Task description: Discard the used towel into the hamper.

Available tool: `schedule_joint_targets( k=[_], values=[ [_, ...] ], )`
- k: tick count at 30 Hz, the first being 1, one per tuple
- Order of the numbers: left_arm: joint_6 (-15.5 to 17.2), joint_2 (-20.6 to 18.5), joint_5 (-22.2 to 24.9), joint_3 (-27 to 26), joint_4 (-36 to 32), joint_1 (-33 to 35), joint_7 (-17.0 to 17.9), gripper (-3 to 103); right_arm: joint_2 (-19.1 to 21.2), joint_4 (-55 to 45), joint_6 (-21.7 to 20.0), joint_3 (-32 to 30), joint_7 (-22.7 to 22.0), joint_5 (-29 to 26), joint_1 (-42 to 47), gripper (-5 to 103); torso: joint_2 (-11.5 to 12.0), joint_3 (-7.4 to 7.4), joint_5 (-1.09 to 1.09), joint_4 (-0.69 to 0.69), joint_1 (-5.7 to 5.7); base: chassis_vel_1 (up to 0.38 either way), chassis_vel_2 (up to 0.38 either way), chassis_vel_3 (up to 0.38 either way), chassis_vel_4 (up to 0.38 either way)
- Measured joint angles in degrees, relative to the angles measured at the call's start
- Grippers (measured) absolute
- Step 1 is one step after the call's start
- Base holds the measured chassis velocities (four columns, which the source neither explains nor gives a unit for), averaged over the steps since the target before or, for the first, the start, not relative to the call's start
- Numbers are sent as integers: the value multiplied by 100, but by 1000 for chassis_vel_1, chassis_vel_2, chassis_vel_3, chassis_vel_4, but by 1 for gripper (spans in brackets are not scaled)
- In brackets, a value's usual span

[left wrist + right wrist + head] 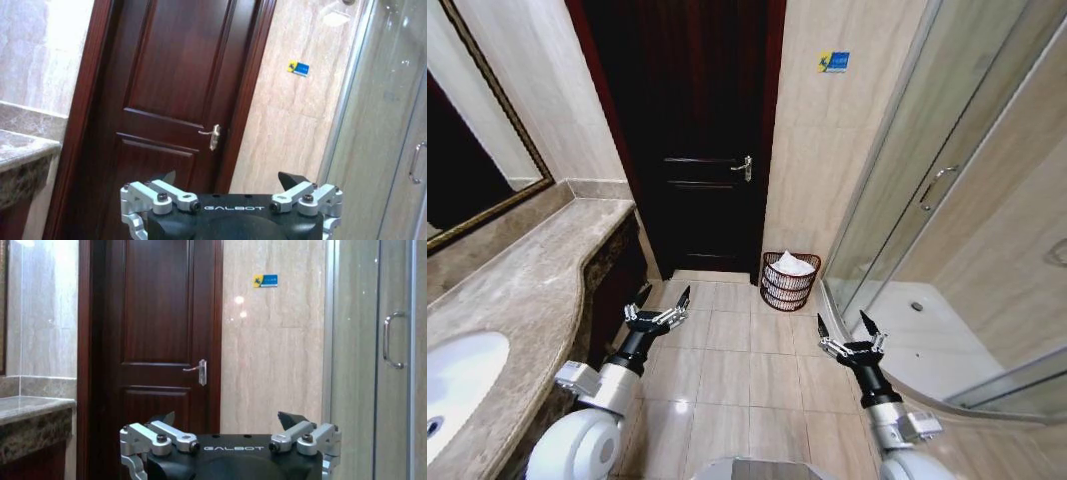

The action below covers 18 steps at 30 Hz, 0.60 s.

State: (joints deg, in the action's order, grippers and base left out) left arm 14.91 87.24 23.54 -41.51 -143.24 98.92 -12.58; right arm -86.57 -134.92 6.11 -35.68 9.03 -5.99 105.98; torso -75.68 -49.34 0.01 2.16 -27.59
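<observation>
Tiled floor (727,370); hamper (789,281) beside door (689,130).

We see the hamper (789,282), a small round basket of dark reddish-brown wire with horizontal ribs, standing upright on the tiled floor against the wall, between the dark door and the glass shower enclosure. A white towel (793,265) sits crumpled inside it, bulging slightly above the rim.

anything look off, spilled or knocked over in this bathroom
Nothing stands out. The hamper stands upright on the floor by the door, with a white towel inside. The left gripper and right gripper are both open and empty.
</observation>
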Motion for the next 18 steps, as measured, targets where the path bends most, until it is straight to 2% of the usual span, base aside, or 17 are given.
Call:
schedule_joint_targets(
  k=[18],
  values=[
    [0, 0, 0, 0, 0, 0, 0, 100, 0, 0, 0, 0, 0, 0, 1, 100, -1, 1, 0, 0, 1, 70, -66, -70, 68]
  ],
)
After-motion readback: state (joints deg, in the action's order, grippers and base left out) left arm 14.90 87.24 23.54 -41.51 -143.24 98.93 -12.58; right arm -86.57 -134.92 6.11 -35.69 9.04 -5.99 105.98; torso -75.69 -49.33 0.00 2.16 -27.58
